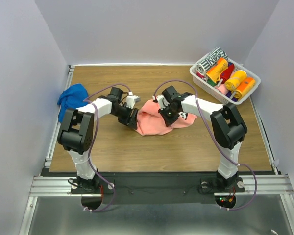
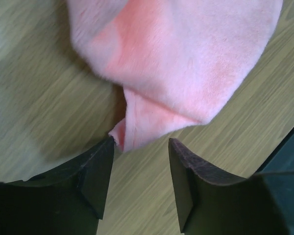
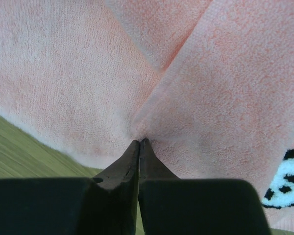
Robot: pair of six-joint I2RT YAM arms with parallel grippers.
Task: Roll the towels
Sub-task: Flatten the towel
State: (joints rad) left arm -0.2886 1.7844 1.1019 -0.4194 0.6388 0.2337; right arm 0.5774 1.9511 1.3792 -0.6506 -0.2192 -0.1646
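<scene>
Top view first: we've got the pink towel [image 1: 154, 123] bunched up in the middle of the table [image 1: 137, 156]. Its long axis runs roughly left to right between the two arms. The blue towel [image 1: 72, 96] sits crumpled at the table's far left edge, well apart. The left gripper [image 1: 133, 120] is at the pink towel's left end and the right gripper [image 1: 167, 113] is over its middle.

Left wrist view: the jaws stand apart, and a narrow corner of pink towel points down into the gap, brushing the left-hand finger [image 2: 95, 171].

Right wrist view: the jaws are squeezed together on a puckered fold of pink towel, with creases fanning away from the tips. A black-and-white patch [image 3: 288, 181] shows on the cloth at the right.
</scene>
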